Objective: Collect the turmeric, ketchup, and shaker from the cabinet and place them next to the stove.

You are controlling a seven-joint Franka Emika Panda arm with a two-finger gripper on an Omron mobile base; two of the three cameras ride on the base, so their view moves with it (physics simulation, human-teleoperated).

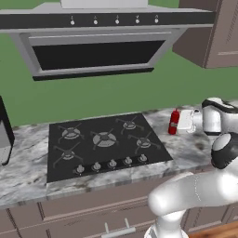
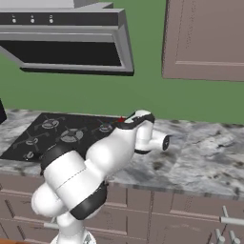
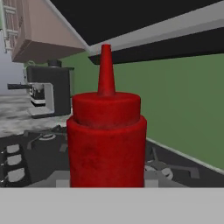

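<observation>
The ketchup (image 1: 174,122) is a red squeeze bottle with a pointed nozzle, upright just past the right edge of the stove (image 1: 104,144). My gripper (image 1: 180,122) reaches in from the right and is shut on the bottle's body. In the hand view the ketchup (image 3: 107,140) stands close in the middle, with the stove (image 3: 35,148) and its grates behind it on both sides. A sliver of the red ketchup (image 2: 121,119) peeks out behind my arm in the right base view. Whether the bottle's base touches the counter, I cannot tell. The turmeric and shaker are out of view.
A marble counter (image 1: 195,148) runs along both sides of the stove. The range hood (image 1: 97,46) hangs over the burners, and a brown wall cupboard (image 1: 214,32) hangs at the upper right. A black coffee machine (image 3: 48,92) stands on the counter beyond the stove's far side.
</observation>
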